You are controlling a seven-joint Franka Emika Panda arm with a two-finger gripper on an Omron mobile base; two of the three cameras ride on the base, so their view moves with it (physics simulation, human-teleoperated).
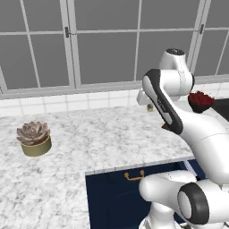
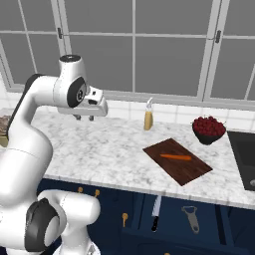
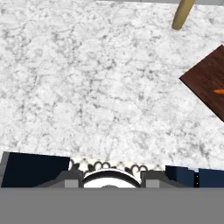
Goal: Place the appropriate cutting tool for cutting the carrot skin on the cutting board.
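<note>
Hovering my closed, empty pincer (image 2: pixel 84 118) above the surface (image 2: pixel 99 149), I see the carrot (image 2: pixel 175 157) on the cutting board (image 2: pixel 177 161) near its middle.

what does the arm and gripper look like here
The arm is glossy white with rounded, bulbous links and dark grey to black joint bands and caps. The gripper has a boxy white hand with two short dark fingers. No cables are visible.
</note>
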